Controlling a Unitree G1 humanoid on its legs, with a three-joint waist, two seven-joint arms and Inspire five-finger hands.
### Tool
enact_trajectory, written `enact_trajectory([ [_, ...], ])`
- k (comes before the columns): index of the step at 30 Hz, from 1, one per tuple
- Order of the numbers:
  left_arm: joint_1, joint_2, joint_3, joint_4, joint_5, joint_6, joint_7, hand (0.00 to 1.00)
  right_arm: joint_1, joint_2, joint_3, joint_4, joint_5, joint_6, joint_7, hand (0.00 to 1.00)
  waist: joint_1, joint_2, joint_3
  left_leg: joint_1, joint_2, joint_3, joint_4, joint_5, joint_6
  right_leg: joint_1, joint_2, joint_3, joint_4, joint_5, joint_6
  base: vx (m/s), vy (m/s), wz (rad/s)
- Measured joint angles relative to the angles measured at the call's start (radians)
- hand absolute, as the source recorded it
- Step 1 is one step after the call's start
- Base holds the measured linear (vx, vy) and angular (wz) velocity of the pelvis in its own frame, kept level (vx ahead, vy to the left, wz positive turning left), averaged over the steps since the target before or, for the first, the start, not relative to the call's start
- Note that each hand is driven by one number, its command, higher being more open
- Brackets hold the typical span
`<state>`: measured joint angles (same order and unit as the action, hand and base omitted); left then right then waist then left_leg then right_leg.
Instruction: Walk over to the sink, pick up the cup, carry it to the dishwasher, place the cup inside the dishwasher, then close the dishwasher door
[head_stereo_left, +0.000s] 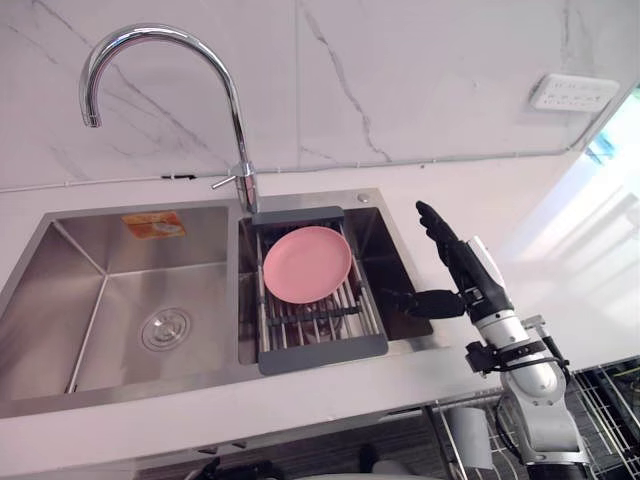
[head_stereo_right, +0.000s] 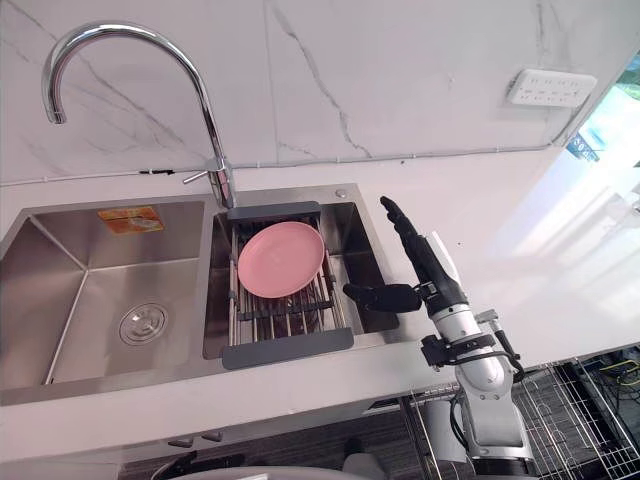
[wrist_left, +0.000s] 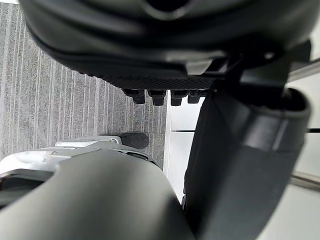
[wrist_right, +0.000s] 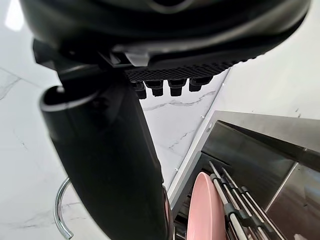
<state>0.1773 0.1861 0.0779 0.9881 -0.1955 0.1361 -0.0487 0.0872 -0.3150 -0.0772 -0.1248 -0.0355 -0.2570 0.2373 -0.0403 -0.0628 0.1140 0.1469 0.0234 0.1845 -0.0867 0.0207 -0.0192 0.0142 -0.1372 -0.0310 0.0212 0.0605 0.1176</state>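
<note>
My right hand (head_stereo_left: 462, 265) is raised above the right rim of the steel sink (head_stereo_left: 60, 240). It is open, with the fingers straight and pointing up and the thumb (head_stereo_left: 425, 302) stretched toward the right basin; it holds nothing. In its wrist view the fingers (wrist_right: 165, 87) stick out straight past the palm, with the pink plate (wrist_right: 205, 210) beyond them. My left hand (wrist_left: 160, 75) hangs low over grey carpet, fingers straight and empty.
A grey drying rack (head_stereo_left: 320, 352) lies across the right basin and carries the pink plate (head_stereo_left: 307, 264). The tall chrome faucet (head_stereo_left: 235, 120) stands behind it. A wire dishwasher rack (head_stereo_left: 610, 400) shows below the counter at the right. A wall socket (head_stereo_left: 573, 92) is at the back.
</note>
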Motion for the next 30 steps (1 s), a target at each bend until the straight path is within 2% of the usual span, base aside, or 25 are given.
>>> enact_trajectory([
  [6,-0.001,0.0,0.002,0.001,0.002,0.01,0.005,1.0,-0.015,0.004,0.035,0.004,-0.073,-0.002,-0.032,1.0,0.018,-0.004,0.002,0.003,-0.006,-0.026,-0.005,0.001,0.001,0.007,-0.007,-0.03,0.019,-0.012,0.006,-0.04,-0.019,0.13],
  [18,-0.001,0.006,0.012,-0.007,0.002,0.0,0.004,1.0,-0.079,0.04,0.105,0.149,-0.296,0.002,-0.178,1.0,0.05,-0.028,0.009,0.003,-0.03,-0.086,-0.005,0.01,0.014,0.038,-0.036,-0.089,0.025,-0.028,0.019,-0.01,-0.004,0.15],
  [24,-0.001,0.006,0.011,-0.013,0.002,0.0,0.005,1.0,-0.121,0.041,0.17,0.186,-0.351,0.018,-0.189,1.0,0.056,-0.029,0.009,0.001,-0.032,-0.098,-0.006,0.009,0.016,0.043,-0.041,-0.11,0.032,-0.026,0.025,-0.01,-0.007,0.07],
  [30,0.0,0.007,0.011,-0.014,0.003,0.001,0.005,1.0,-0.123,0.04,0.174,0.199,-0.351,0.024,-0.189,1.0,0.053,-0.029,0.011,0.0,-0.024,-0.109,-0.006,0.006,0.021,0.042,-0.037,-0.128,0.047,-0.025,0.026,-0.02,-0.019,0.05],
])
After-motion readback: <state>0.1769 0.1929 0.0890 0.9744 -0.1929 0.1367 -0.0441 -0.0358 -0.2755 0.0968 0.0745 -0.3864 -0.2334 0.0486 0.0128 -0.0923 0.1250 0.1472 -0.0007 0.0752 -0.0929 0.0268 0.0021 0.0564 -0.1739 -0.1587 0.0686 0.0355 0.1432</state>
